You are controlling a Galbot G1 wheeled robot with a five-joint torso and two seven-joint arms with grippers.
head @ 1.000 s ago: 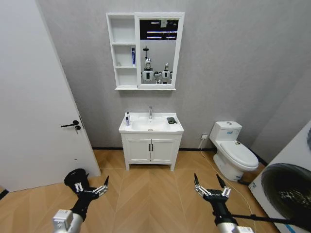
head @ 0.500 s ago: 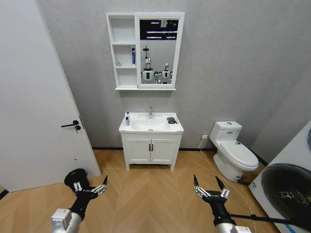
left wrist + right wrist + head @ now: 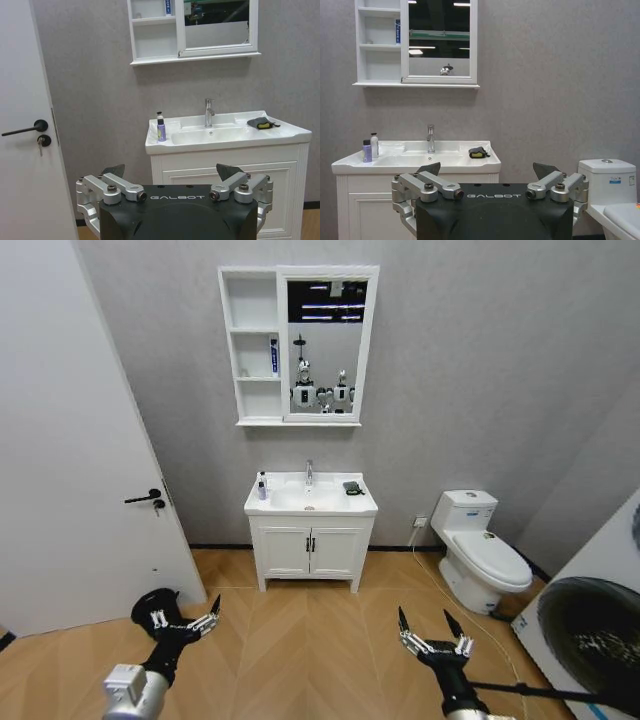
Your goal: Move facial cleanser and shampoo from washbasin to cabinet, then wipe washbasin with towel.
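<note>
The white washbasin (image 3: 330,506) stands against the far wall with the white cabinet (image 3: 252,345) and its mirror above it. A small purple bottle (image 3: 161,131) and a white pump bottle (image 3: 374,144) stand on the basin's left end. I cannot tell which is the shampoo or the facial cleanser. A blue tube (image 3: 274,356) stands on a cabinet shelf. The dark towel (image 3: 352,487) lies on the basin's right end. My left gripper (image 3: 188,620) and right gripper (image 3: 424,625) hang open and empty, well above the floor and far from the basin.
A white door (image 3: 70,470) with a black handle is on the left. The two-door vanity cupboard (image 3: 310,550) sits under the basin and a white toilet (image 3: 482,558) is to its right. A dark round drum (image 3: 592,638) is at the near right. Wooden floor (image 3: 310,630) lies between me and the basin.
Both grippers have barely moved in the head view. The bottles, the tube and the towel have stayed in place.
</note>
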